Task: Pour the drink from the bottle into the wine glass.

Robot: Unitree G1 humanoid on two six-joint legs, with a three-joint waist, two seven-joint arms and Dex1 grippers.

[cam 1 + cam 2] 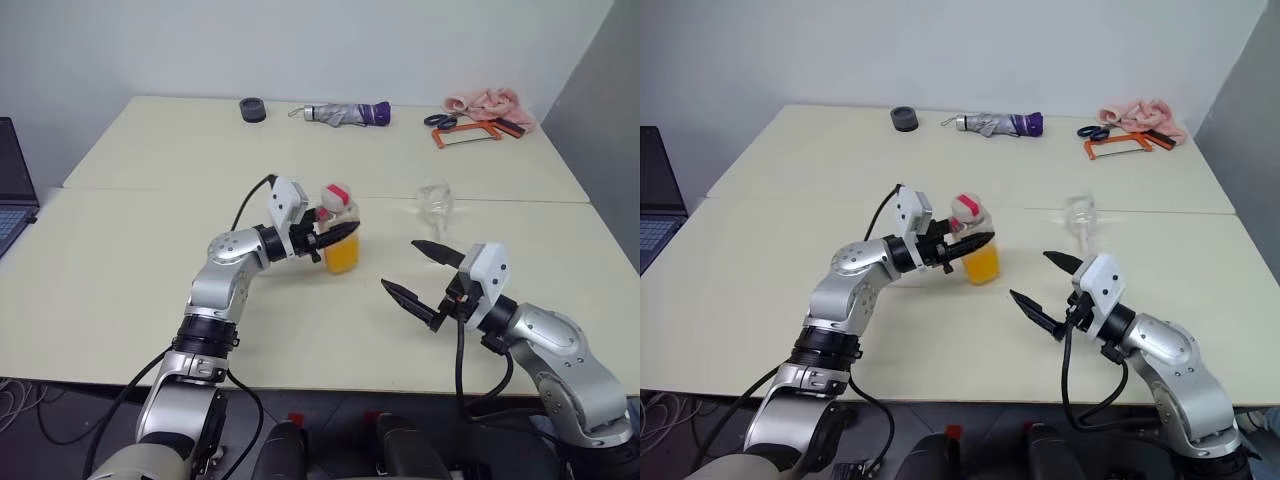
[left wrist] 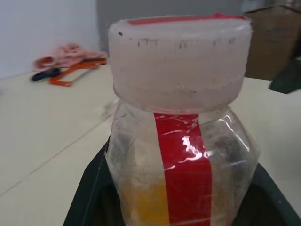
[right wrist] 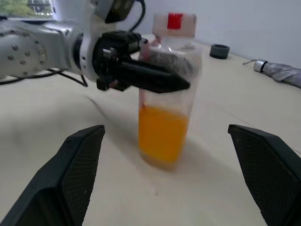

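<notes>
The bottle (image 1: 340, 232) stands upright near the middle of the table, its pale cap (image 1: 337, 195) with a red patch still on. The drink (image 1: 342, 258), an orange liquid, fills its lower part. My left gripper (image 1: 336, 232) reaches in from the left and is shut on the bottle's upper body, its black fingers (image 3: 150, 77) across it. The wine glass (image 1: 436, 200) lies on its side to the right, farther back on the table. My right gripper (image 1: 400, 264) hovers open in front of the glass, right of the bottle, holding nothing and facing the bottle (image 3: 169, 94).
Along the table's far edge lie a black tape roll (image 1: 253, 109), a folded umbrella (image 1: 345, 114), scissors and an orange-framed saw (image 1: 465, 131), and a pink cloth (image 1: 485, 100). A laptop (image 1: 10, 190) sits at the far left. A seam (image 1: 150, 189) crosses the tabletop.
</notes>
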